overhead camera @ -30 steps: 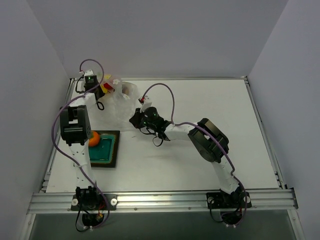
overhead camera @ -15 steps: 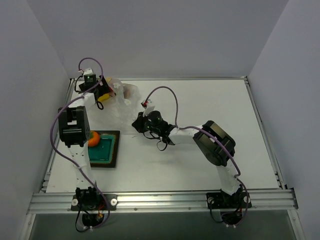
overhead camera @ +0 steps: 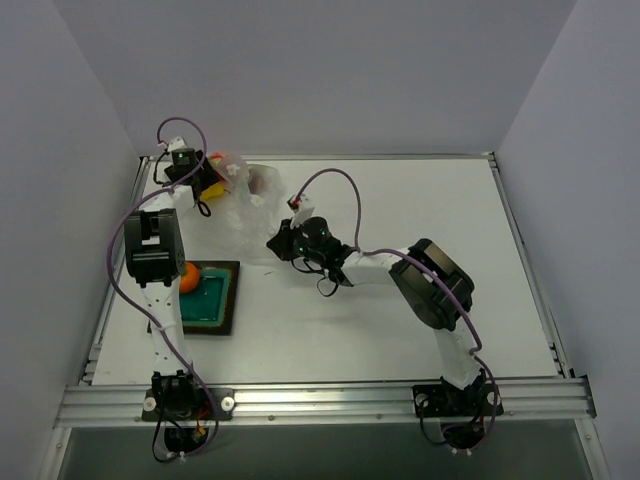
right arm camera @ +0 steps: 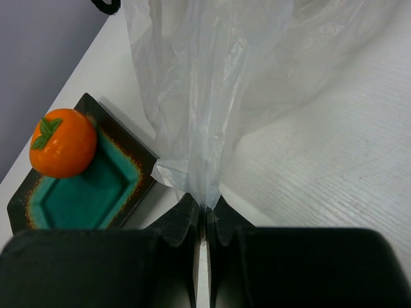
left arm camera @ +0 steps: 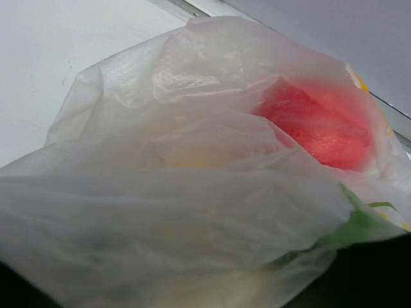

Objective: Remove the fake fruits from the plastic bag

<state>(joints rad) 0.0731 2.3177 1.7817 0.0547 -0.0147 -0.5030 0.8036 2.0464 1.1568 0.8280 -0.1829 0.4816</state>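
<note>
On your white table [overhead camera: 420, 200], your right gripper [right arm camera: 205, 218] clamps the plastic bag [right arm camera: 205, 77]; whether your left gripper [overhead camera: 204, 185] grips anything cannot be told.

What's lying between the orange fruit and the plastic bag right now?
In the right wrist view, only the dark rim of the green tray and a strip of bare table separate the orange fruit from the plastic bag.

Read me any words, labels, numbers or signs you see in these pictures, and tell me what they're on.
No readable text anywhere.
On the plastic bag: a green and yellow print, too blurred to read as words.
On the orange fruit and the green tray: no markings.
</note>
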